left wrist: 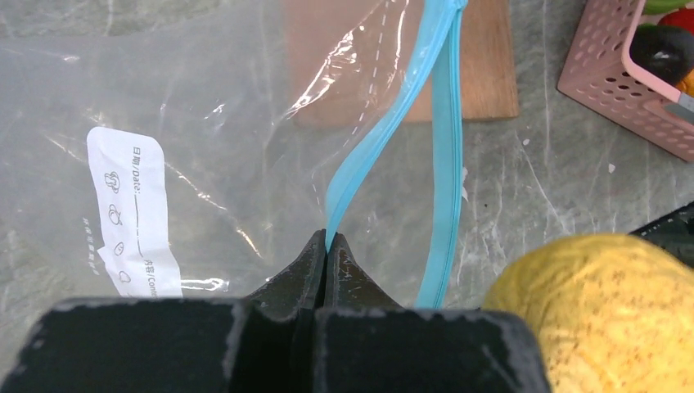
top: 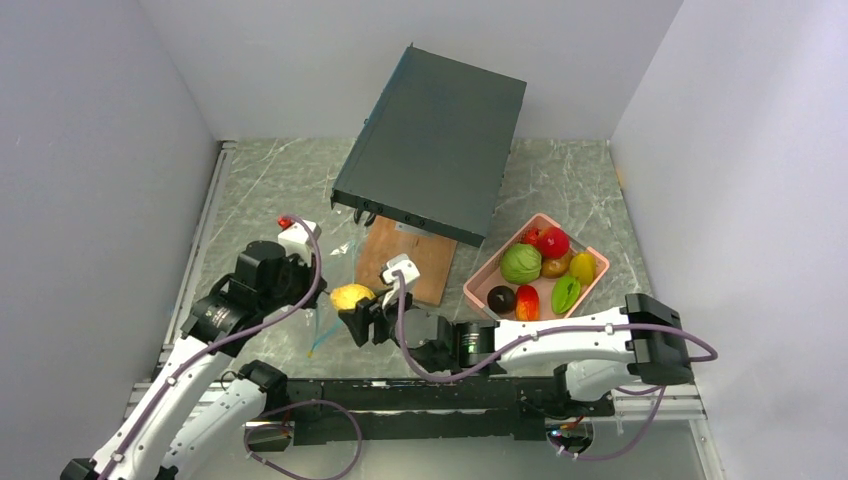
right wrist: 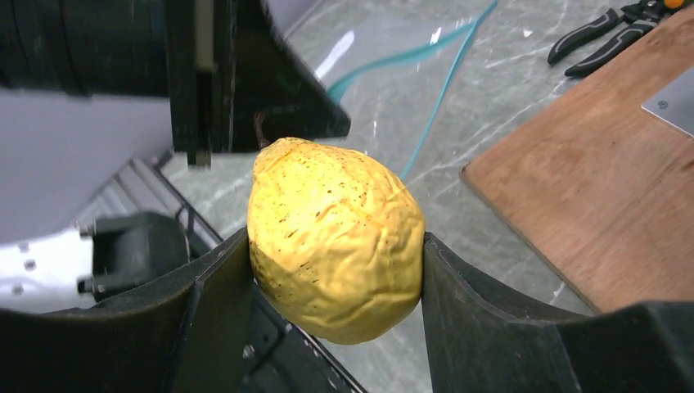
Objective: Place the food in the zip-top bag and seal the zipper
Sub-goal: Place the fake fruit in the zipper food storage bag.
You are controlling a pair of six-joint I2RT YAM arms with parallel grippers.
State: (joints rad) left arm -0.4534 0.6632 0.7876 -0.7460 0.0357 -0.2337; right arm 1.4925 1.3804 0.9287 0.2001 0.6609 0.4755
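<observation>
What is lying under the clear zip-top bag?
Through the zip-top bag show the marble table and a wooden board corner; its white label hides a small patch.

White arms (top: 560, 338), black jaws, purple cables (top: 318, 272).

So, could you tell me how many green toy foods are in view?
2, both in the pink plastic tray: a round glossy green fruit at its left side, an elongated green vegetable by its near-right wall. More may lie hidden.

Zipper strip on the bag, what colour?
The zipper is light teal-blue; left wrist view shows it best.
</observation>
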